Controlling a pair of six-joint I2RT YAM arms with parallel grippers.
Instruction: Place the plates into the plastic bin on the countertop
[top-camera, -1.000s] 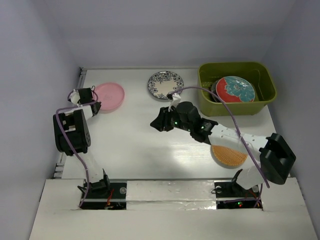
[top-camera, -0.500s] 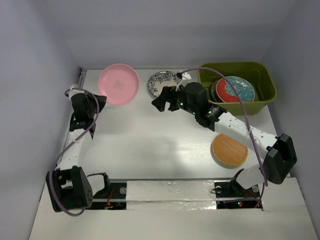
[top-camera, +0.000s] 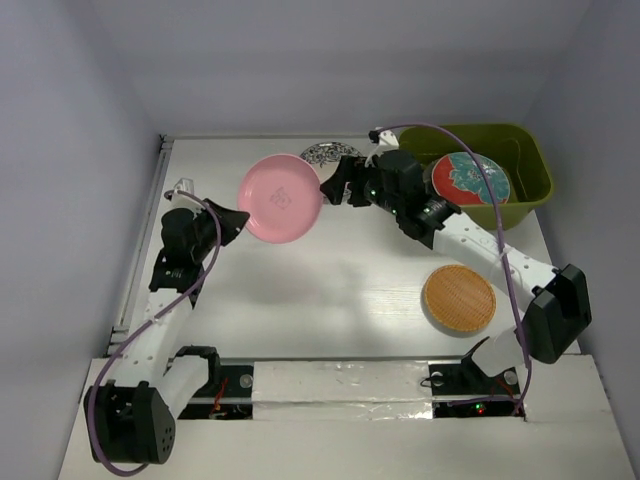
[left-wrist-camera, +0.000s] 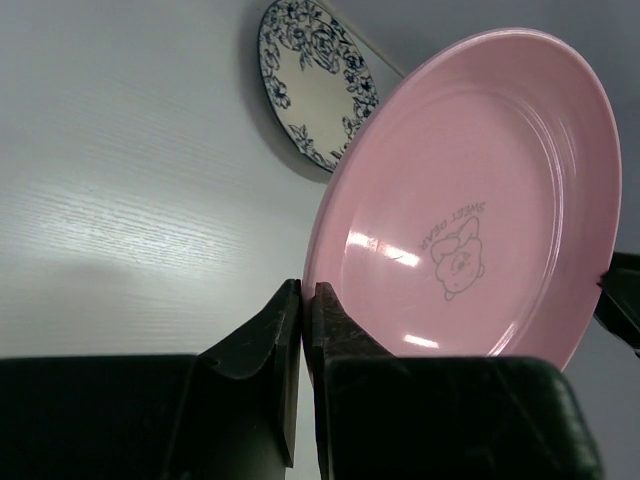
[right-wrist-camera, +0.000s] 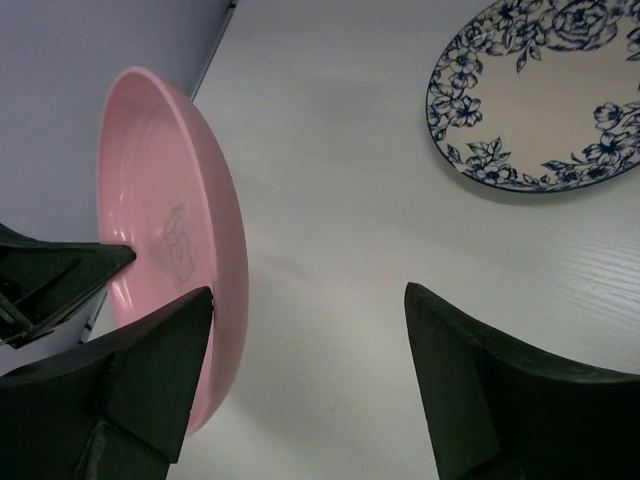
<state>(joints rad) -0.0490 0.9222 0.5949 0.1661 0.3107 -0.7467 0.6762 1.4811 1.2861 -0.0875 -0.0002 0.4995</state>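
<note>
Top external: left gripper (top-camera: 232, 222) pinches the 8 o'clock rim of the pink plate (top-camera: 281, 197), which hangs tilted above the countertop (top-camera: 330, 290) at about 11 o'clock from table centre. Right gripper (top-camera: 335, 190) sits just beside the plate's 3 o'clock edge; contact cannot be told. Blue-white patterned plate (top-camera: 325, 153) lies flat at 12 o'clock near the far edge, half hidden by the pink one. Plastic bin (top-camera: 530, 180) stands at 2 o'clock in the far right corner, close to the wall, with the red plate with teal flower (top-camera: 470, 178) inside. Orange-brown plate (top-camera: 459, 298) lies flat at 4 o'clock, just left of the right arm. Bare countertop shows across the middle and the left half.

Left wrist: fingers (left-wrist-camera: 285, 330) narrow, shut tight on the pink rim. Plate face carries a small cartoon figure and upside-down lettering, seemingly "SWEET DEAR".

Right wrist: jaws spread wide, nothing between them; pink plate edge-on at 9 o'clock by one finger (right-wrist-camera: 150, 370), patterned plate at 1 o'clock.
</note>
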